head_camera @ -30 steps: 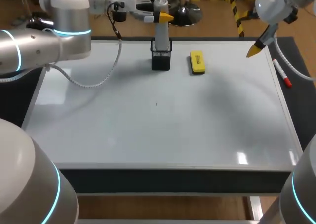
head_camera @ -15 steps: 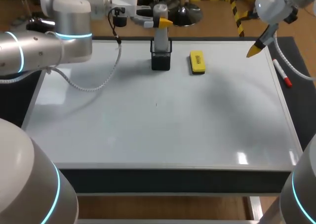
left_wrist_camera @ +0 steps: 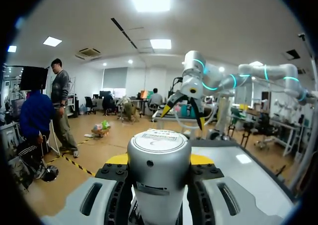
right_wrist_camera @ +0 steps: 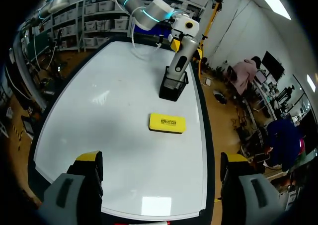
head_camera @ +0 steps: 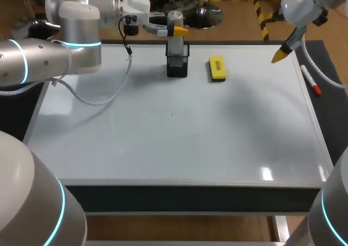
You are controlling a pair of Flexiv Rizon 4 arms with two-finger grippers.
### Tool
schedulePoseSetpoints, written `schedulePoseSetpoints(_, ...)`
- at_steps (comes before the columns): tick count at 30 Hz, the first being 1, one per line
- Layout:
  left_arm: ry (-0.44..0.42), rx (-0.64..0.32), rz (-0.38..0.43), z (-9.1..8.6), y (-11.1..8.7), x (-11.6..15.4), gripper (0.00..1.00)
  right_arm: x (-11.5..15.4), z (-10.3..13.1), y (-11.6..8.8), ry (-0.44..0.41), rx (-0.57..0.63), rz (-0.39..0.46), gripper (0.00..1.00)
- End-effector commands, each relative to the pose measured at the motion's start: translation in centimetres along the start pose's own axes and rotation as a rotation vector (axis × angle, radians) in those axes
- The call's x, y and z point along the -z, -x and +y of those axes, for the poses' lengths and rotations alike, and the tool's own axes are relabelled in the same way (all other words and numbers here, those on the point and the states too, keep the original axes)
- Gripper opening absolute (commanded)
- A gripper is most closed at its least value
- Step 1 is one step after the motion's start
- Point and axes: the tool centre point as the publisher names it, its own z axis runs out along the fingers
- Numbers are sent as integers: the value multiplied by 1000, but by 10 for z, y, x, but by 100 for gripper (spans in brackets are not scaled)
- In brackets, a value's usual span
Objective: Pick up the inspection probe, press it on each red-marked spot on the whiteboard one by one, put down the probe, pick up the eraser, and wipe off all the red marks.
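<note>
At far edge of whiteboard (head_camera: 163,148), left jaws clamped on inspection probe (head_camera: 176,44) in holder (head_camera: 177,68); right jaws apart.

One probe (head_camera: 177,44), one eraser (head_camera: 217,68), one holder (head_camera: 177,68), one marker (head_camera: 311,81)

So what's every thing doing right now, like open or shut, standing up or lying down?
Left tool: shut on the inspection probe.
Inspection probe: standing in its black mesh holder.
Right tool: open, holding nothing, above the whiteboard.
Yellow eraser: lying flat on the whiteboard, nothing touching it.
Red marker: lying beside the whiteboard.
Whiteboard: one tiny mark near its middle.
</note>
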Motion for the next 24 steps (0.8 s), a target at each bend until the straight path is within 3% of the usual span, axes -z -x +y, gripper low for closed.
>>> schedulePoseSetpoints(1,-6,-5,14,5,6,-3,0,0,0,0,-4,1,2,100)
schedulePoseSetpoints(24,-9,-19,46,24,4,-9,0,0,0,0,-4,1,2,100)
